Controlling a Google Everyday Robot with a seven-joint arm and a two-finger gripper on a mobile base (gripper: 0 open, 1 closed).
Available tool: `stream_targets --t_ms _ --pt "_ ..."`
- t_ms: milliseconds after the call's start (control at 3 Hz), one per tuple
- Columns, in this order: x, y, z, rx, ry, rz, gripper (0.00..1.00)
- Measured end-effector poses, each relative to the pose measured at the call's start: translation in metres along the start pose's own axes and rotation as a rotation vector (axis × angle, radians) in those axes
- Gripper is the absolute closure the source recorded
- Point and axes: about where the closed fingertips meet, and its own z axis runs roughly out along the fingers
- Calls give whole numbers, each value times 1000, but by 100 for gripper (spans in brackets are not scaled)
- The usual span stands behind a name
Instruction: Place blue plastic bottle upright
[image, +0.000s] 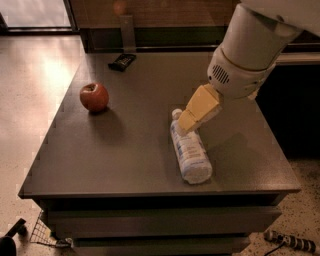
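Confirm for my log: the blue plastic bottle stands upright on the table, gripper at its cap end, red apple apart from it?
No. The camera view shows the blue plastic bottle lying on its side on the table; the gripper is at its cap end, the red apple apart from it.
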Motion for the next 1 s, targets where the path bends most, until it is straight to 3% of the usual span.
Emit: stream_targets --t_ms 333,667,1000 --pt "-7 18 18 58 127 71 0" --pt "-13 32 29 67 175 107 0" --pt "-10 36 41 32 200 143 0"
